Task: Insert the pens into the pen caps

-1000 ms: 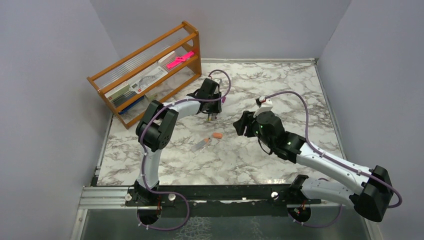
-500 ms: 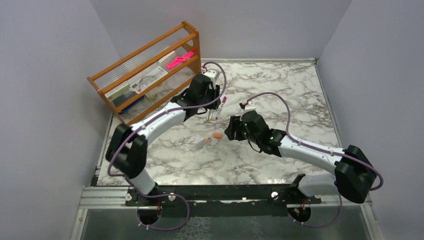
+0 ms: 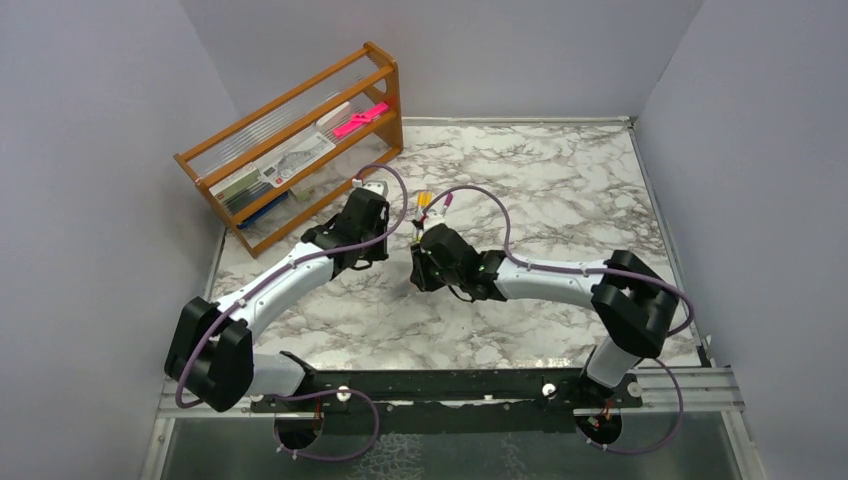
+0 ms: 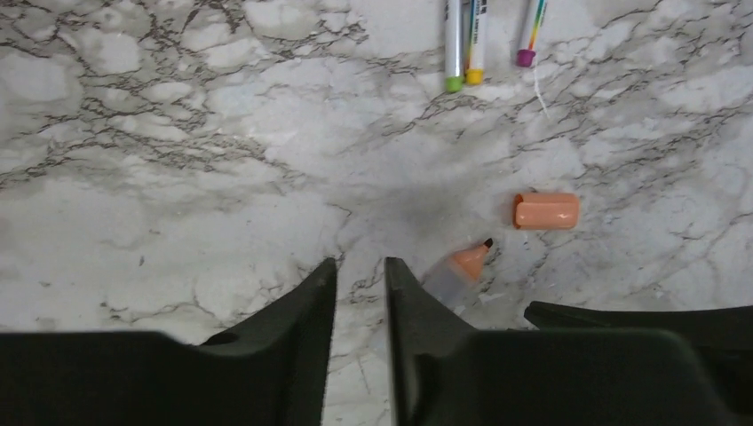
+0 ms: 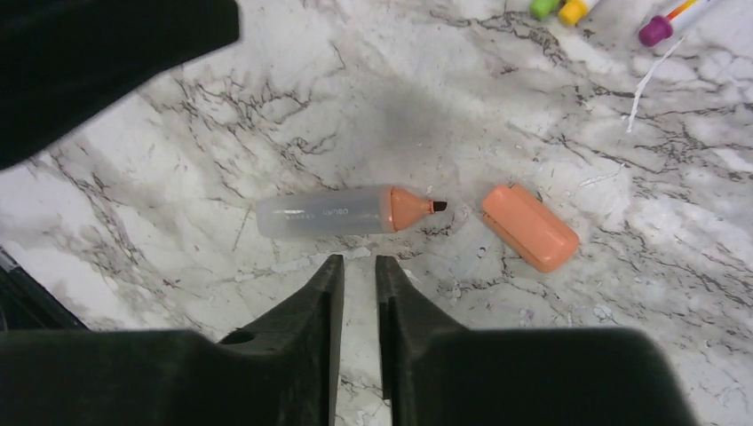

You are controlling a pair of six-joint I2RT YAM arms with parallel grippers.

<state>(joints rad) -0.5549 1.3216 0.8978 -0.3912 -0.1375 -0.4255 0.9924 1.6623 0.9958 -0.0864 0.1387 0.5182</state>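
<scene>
An uncapped pen (image 5: 342, 211) with a clear barrel and orange tip lies flat on the marble. Its orange pen cap (image 5: 530, 227) lies loose just past the tip. My right gripper (image 5: 358, 264) hovers just short of the barrel, jaws narrowly apart and empty. My left gripper (image 4: 360, 266) hangs beside the same pen (image 4: 462, 264), which lies to the right of its fingers with the cap (image 4: 546, 210) beyond; its jaws stand slightly apart with nothing between. In the top view the right gripper covers this pen's tip and cap.
Three capped pens lie side by side farther off, with green (image 4: 454, 53), yellow (image 4: 477, 49) and purple (image 4: 530, 40) ends. A wooden rack (image 3: 300, 150) holding a bright pink item (image 3: 360, 118) stands at the back left. The right arm's finger (image 4: 639, 318) shows dark beside the left gripper.
Both arms swung left. The right gripper came over the orange pen and cap and its jaws narrowed. The left gripper drew back from the capped pens and its jaws widened a little.
</scene>
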